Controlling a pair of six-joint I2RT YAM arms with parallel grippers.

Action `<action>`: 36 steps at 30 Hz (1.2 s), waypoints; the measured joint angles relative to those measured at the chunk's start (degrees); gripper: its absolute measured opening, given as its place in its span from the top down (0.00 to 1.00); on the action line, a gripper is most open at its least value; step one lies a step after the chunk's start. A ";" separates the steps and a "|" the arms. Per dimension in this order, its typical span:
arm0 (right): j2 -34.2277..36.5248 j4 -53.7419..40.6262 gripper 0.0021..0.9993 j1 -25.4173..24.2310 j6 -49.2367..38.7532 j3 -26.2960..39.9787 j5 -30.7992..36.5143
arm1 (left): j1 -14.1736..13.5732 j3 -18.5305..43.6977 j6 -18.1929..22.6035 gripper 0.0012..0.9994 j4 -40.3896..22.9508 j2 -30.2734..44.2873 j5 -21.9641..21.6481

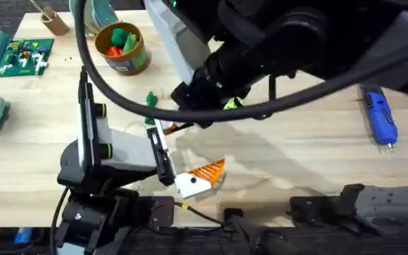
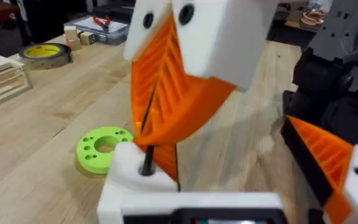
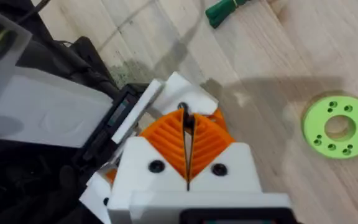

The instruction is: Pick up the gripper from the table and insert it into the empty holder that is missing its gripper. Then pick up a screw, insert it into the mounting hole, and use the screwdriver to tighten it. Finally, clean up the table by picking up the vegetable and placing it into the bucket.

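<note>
My left gripper is open low over the table. Its left finger is the white holder, with the orange ribbed gripper sitting against it. A black screw stands in the top of the holder. My right gripper comes down onto it, pads shut with the screw's upper end between their tips. The dark green vegetable lies beyond the arms. The bucket stands at the back left and the blue screwdriver lies far right.
A bright green disc lies beside the grippers. A green brick plate and a tan wooden cup are at the back left. The raised right arm hides the table's middle from overhead. A tape roll lies farther off.
</note>
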 joint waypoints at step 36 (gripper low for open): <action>-0.02 2.65 1.00 1.88 -0.11 0.00 1.18 | -0.02 0.00 0.09 0.01 0.00 0.00 0.13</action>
